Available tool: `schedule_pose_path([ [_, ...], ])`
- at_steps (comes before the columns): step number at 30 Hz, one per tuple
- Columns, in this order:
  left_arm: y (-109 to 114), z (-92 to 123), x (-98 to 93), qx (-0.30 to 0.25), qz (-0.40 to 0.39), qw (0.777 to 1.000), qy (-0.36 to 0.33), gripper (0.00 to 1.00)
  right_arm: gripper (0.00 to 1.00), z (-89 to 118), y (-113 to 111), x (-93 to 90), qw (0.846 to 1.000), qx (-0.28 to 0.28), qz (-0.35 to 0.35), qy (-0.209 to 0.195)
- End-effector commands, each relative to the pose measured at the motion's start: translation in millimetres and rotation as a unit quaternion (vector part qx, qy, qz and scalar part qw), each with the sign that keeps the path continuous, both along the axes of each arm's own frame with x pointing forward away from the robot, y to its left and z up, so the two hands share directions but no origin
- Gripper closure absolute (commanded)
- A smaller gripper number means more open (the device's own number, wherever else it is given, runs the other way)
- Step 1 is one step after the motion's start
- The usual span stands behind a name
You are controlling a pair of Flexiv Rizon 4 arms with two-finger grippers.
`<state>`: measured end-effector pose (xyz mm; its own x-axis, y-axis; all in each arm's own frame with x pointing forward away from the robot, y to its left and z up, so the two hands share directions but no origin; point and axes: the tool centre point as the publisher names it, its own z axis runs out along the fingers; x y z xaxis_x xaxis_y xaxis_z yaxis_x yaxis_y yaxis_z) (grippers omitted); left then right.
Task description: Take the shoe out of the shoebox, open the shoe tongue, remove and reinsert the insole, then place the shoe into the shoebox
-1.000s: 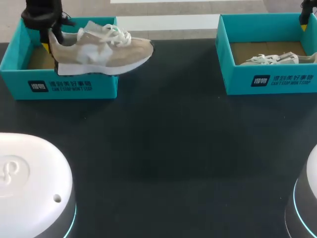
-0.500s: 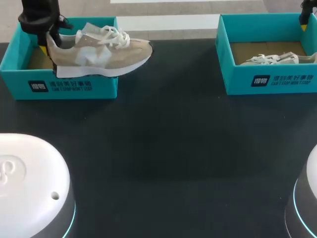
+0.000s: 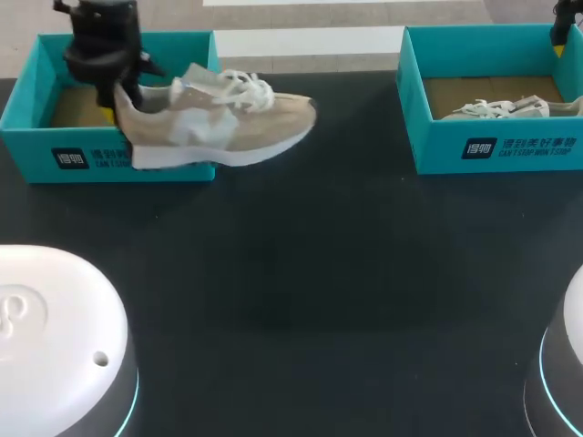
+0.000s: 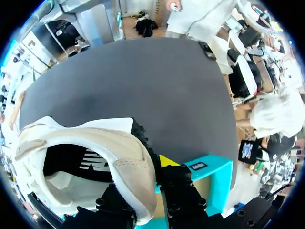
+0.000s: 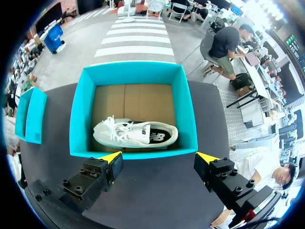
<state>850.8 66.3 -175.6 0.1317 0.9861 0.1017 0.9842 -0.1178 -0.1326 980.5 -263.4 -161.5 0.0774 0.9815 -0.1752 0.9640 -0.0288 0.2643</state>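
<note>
- While the left gripper [image 3: 116, 95] [image 4: 145, 191] keeps its fingers [image 4: 180, 188] clenched on the heel of the beige shoe [image 3: 219, 123] [image 4: 95, 148], that shoe hangs above the front wall of the left shoebox [image 3: 109, 160]. Its toe points to 3 o'clock, out past the box's 3 o'clock wall.
- Only that front wall lies under the shoe's heel half; the toe half hangs over the dark surface [image 3: 319, 273].
- Count: two teal shoeboxes, two shoes, two grippers.
- The left shoebox sits at 10 o'clock and the right shoebox [image 3: 496, 146] [image 5: 80, 119] at 2 o'clock. The right one has the white shoe [image 3: 506, 107] [image 5: 136, 133] lying on its cardboard floor.
- The right gripper [image 5: 159, 160] hangs above that box's front wall, fingers released and spread wide, touching nothing.
- The boxes stand well apart, with a broad stretch of surface between them and toward 6 o'clock. The arm bases [image 3: 55, 337] sit at 7 and 5 o'clock.
</note>
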Motion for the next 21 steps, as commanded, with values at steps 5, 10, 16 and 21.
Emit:
schedule_pose_path([
  [5, -42, 5, -46.9, 0.047, 0.06, 0.996, -0.045, 1.0, 0.0, -1, 0, -0.6, 1.0, 0.0, 0.0, -0.001],
  [10, -75, 0, -61.9, 0.054, 0.083, 0.993, -0.071, 1.0, 0.0, -1, 0, -0.6, 1.0, 0.0, 0.0, -0.001],
  [16, -123, -7, -81.7, 0.036, 0.065, 0.995, -0.071, 1.0, 0.0, -1, 0, -0.6, 1.0, 0.0, 0.0, -0.001],
  [21, -158, -14, -92.9, 0.035, 0.054, 0.995, -0.08, 1.0, 0.0, -1, 0, -0.6, 1.0, 0.0, 0.0, -0.001],
])
